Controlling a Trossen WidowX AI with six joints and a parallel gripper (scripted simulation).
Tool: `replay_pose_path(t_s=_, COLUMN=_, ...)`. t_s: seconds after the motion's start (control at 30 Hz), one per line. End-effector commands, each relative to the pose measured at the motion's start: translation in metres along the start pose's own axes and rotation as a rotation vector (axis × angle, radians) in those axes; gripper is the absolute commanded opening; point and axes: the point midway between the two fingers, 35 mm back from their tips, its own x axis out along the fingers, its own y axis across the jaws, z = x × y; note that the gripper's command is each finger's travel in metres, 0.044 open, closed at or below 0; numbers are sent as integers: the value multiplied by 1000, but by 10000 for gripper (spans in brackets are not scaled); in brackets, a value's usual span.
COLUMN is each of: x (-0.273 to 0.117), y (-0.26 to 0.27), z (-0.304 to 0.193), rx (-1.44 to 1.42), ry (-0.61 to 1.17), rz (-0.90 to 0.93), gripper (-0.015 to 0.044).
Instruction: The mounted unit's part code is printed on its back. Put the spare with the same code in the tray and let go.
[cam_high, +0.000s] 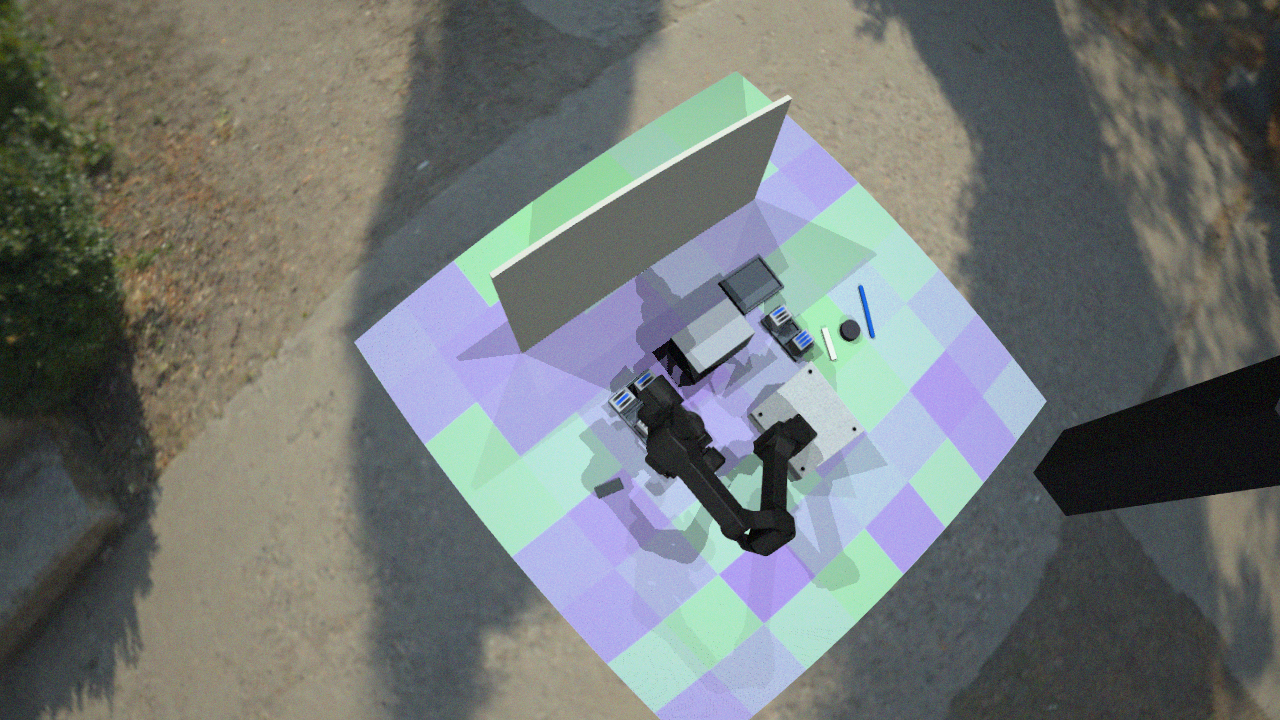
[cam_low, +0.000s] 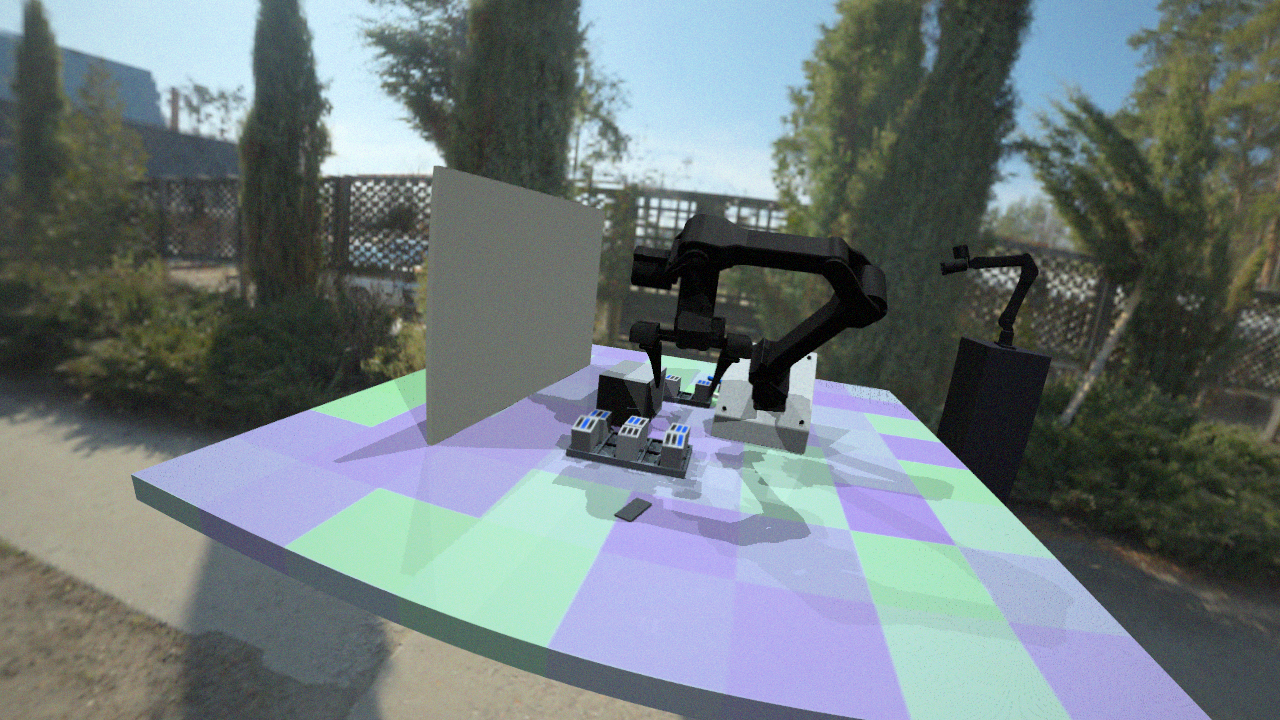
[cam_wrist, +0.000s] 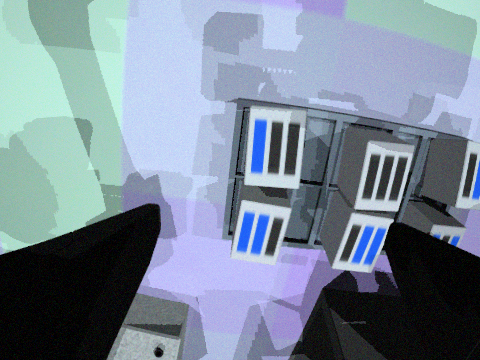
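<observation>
My gripper (cam_low: 687, 385) (cam_wrist: 277, 226) is open and empty above the larger rack (cam_low: 626, 463) (cam_wrist: 310, 220). In the wrist view that rack holds upright grey spares with three-bar tops: one blue-black-black (cam_wrist: 275, 147), one blue-blue-black (cam_wrist: 260, 232), one all black (cam_wrist: 385, 175), one black-blue-blue (cam_wrist: 362, 242), and others at the right, cut off or partly behind a finger. The blue-blue-black spare shows between the fingertips, lower down. The mounted unit (cam_high: 711, 335) (cam_low: 624, 394) is a grey box; its code is not readable here. The shallow tray (cam_high: 751, 282) is empty.
A tall grey panel (cam_high: 644, 223) (cam_low: 510, 304) stands behind the unit. A smaller rack with two blocks (cam_high: 801, 340) lies beside the tray. A white stick (cam_high: 828, 343), black disc (cam_high: 850, 330), blue pen (cam_high: 866, 311) and dark flat piece (cam_high: 608, 488) (cam_low: 632, 509) lie around.
</observation>
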Motion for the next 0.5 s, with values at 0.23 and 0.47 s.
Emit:
replay_pose_path(t_s=0.23, x=39, y=-6, z=7, rx=-3, ry=-7, rz=4, gripper=300)
replay_pose_path(t_s=0.47, x=40, y=-7, z=7, rx=-3, ry=-6, rz=4, gripper=300)
